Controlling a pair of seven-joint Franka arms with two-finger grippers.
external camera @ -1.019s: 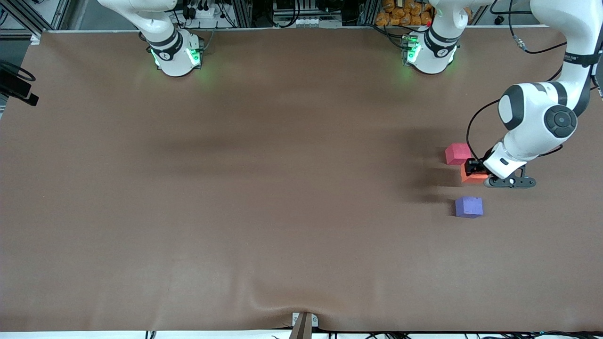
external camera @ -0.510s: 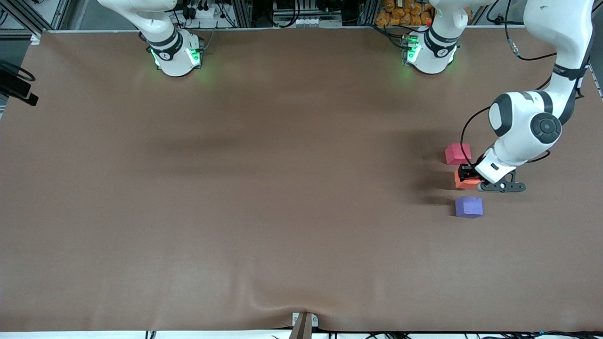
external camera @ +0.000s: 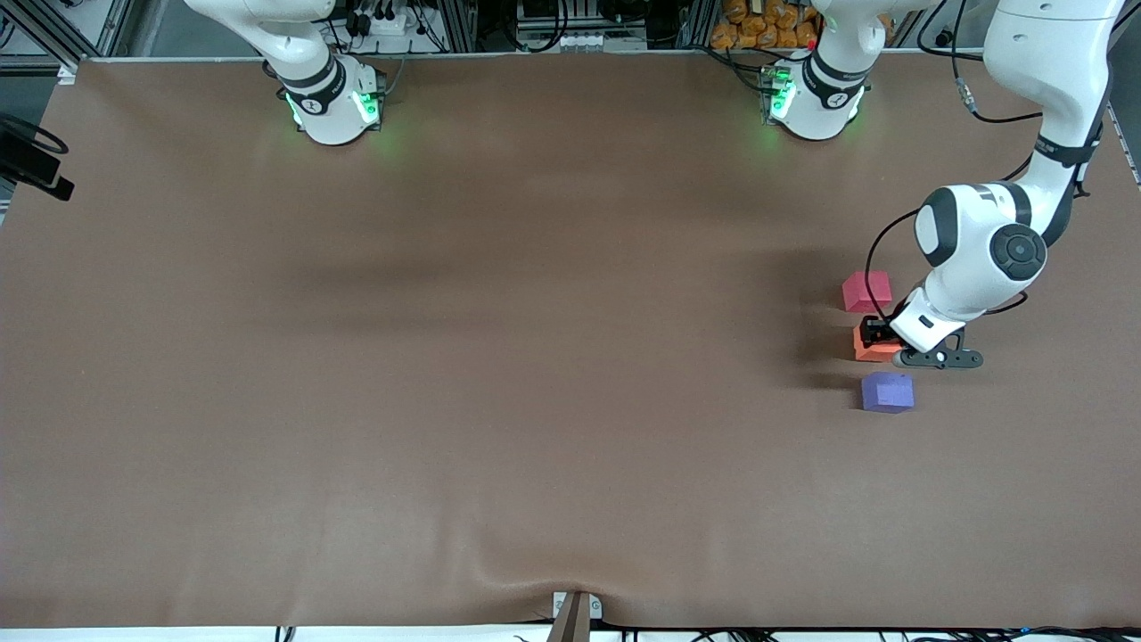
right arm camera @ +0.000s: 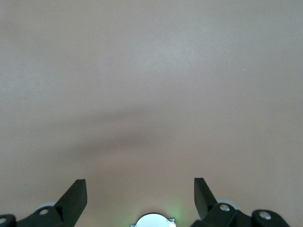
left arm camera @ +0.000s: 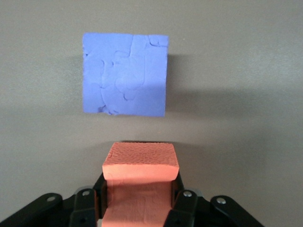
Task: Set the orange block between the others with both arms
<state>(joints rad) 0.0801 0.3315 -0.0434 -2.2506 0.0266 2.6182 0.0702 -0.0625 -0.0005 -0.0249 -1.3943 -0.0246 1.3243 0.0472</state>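
Meanwhile our right gripper waits at the left edge of the front view, fingers apart over bare surface. At the left arm's end, our left gripper has its fingers clamped on the orange block, over the gap between the pinkish-red cube and the purple cube. We judge placing is under way: lower, then release. We cannot tell whether the block touches down.
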